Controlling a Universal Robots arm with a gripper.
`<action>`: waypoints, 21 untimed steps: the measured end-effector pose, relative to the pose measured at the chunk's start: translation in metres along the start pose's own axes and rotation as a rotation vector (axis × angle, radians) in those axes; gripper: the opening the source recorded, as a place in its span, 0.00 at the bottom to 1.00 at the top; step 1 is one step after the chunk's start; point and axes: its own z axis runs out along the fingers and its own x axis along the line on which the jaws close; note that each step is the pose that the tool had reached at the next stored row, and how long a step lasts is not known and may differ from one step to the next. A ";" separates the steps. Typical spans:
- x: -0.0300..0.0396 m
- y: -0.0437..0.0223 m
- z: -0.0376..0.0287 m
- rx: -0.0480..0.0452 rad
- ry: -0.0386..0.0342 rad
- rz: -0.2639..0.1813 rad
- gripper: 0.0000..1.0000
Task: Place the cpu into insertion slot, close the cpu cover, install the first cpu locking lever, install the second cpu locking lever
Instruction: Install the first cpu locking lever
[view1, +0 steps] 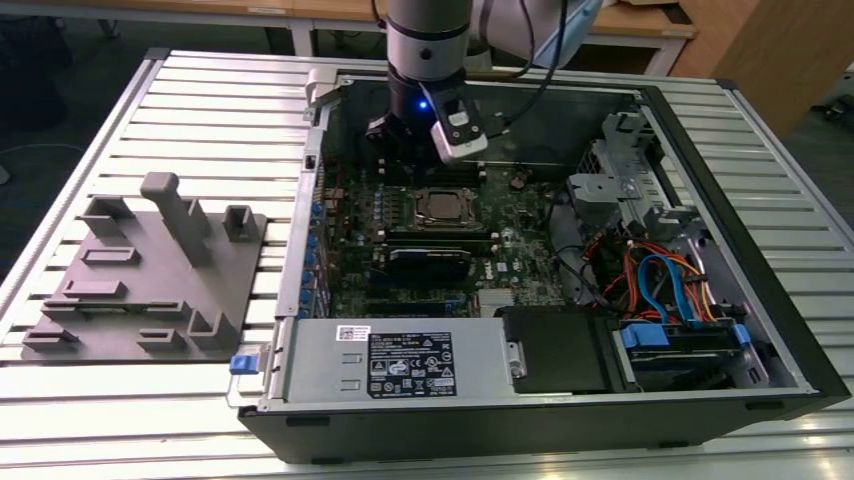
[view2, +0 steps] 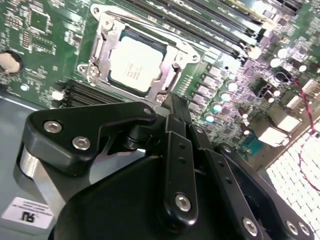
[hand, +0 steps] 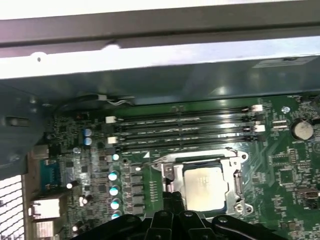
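"Black gripper (view2: 174, 102) first: how did it stand?"

"Its fingers were drawn together at the tips, with nothing between them that I could see. It hung low over the green board (view2: 45, 35), inside the open computer case (view1: 747, 240)."

"And the cpu (view2: 136, 64), which way from the tips?"

"Just past them and a little below, close but not touching. In the exterior view it lay on the camera's side of the gripper, between the gripper and the long black memory slots (hand: 182, 131). The first wrist view agreed: gripper, then chip, then those slots beyond."

"Was it seated?"

"Flat in the insertion slot (view2: 131, 35), I judged. The cpu cover (view2: 102, 37) looked to be down around it, with the dull grey top showing through its window."

"Any long axis to line up on?"

"None on the chip, since it was square. The cover's frame ran a bit longer one way, roughly along the line of the memory slots."

"The levers?"

"I couldn't tell whether either was hooked."
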 end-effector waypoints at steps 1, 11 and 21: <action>0.0014 -0.0001 0.0000 -0.0001 0.0000 0.000 0.10; 0.0036 -0.0004 -0.0001 0.0000 0.0001 -0.001 0.10; 0.0099 -0.0010 -0.0003 0.0000 0.0001 -0.001 0.10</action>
